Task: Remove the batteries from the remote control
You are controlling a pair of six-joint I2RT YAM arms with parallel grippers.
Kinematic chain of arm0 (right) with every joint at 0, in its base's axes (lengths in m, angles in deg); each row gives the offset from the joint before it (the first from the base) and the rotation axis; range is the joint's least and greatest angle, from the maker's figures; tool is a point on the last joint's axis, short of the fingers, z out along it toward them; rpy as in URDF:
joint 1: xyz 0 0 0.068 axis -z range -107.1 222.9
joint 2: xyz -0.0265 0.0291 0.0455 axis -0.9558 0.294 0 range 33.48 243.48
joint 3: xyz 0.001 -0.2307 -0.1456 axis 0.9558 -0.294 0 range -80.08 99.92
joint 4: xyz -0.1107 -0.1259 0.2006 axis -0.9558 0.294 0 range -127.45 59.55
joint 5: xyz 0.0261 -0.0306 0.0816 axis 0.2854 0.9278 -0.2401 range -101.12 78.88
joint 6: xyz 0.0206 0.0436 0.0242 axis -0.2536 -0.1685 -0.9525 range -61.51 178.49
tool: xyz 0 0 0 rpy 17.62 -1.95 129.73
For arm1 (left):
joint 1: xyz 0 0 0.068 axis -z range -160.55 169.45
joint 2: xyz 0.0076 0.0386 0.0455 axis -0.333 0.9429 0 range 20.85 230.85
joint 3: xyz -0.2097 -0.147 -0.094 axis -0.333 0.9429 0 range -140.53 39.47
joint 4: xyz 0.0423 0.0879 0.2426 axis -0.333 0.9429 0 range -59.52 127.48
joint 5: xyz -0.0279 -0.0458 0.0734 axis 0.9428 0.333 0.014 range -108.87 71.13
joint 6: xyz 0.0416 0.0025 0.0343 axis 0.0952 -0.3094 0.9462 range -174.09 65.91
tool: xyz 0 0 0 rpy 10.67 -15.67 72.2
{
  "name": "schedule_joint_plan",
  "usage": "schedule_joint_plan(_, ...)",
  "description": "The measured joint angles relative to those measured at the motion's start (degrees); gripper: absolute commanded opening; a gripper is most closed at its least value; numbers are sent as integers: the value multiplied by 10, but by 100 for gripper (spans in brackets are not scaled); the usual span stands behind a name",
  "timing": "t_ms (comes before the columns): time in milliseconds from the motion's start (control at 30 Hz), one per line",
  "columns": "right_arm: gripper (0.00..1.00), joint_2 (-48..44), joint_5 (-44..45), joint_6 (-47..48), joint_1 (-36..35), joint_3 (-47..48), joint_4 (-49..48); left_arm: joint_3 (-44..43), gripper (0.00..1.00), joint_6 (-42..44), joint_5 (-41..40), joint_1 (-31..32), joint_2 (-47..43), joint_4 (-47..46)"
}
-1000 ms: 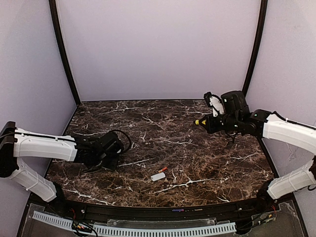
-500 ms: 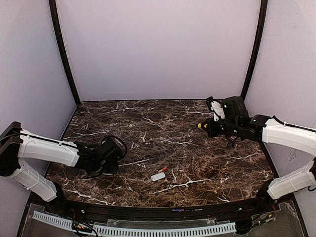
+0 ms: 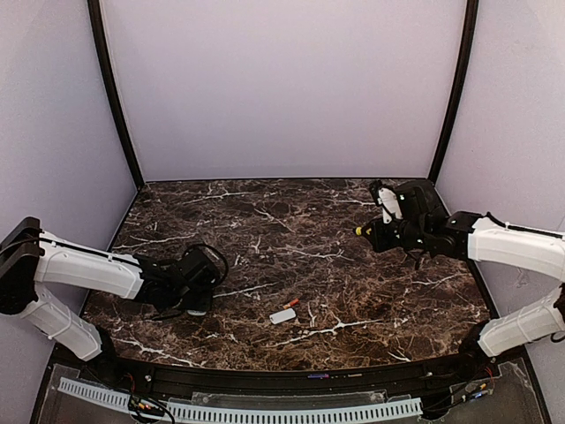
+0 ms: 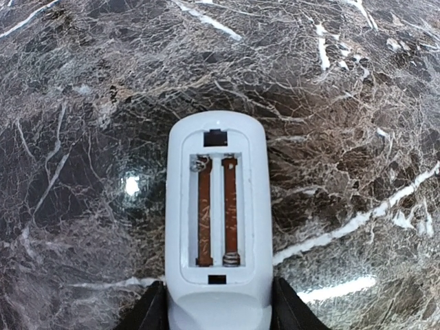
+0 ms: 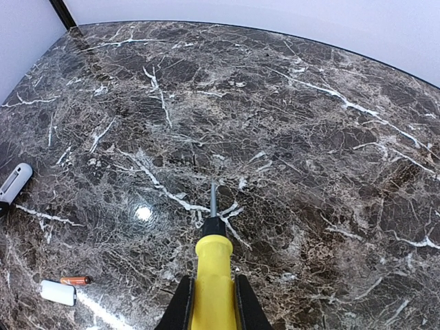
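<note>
The white remote control [image 4: 216,227] is held at its near end in my left gripper [image 4: 216,313], back face up, low over the table. Its battery recess [image 4: 214,210] is open. Two thin reddish-brown strips run along its two slots, a spring at one end of each; I cannot tell whether they are batteries. The remote's far end also shows in the right wrist view [image 5: 15,182]. One reddish-orange battery [image 5: 74,280] lies loose on the table [image 3: 292,303]. My right gripper [image 5: 213,302] is shut on a yellow-handled screwdriver [image 5: 214,268], held above the table at the right [image 3: 375,231].
A small white rounded cover piece [image 3: 282,315] lies next to the loose battery near the front middle, and shows in the right wrist view [image 5: 57,292]. The dark marble table [image 3: 282,230] is closed in by walls at the back and sides.
My left gripper has come nearer and lower with the remote. My right gripper has drifted slightly right and down with the screwdriver.
</note>
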Motion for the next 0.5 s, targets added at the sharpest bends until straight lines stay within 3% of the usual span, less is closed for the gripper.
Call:
schedule_joint_plan(100,0,-1,0,0,0,-5,-5,0,68,1,7,0,-1,-2)
schedule_joint_plan(233,0,-10,0,-2,0,-19,-12,4,86,8,21,0,-16,4)
schedule_joint_plan(500,0,-12,2,-10,0,-42,-26,-3,93,16,17,0,-65,38)
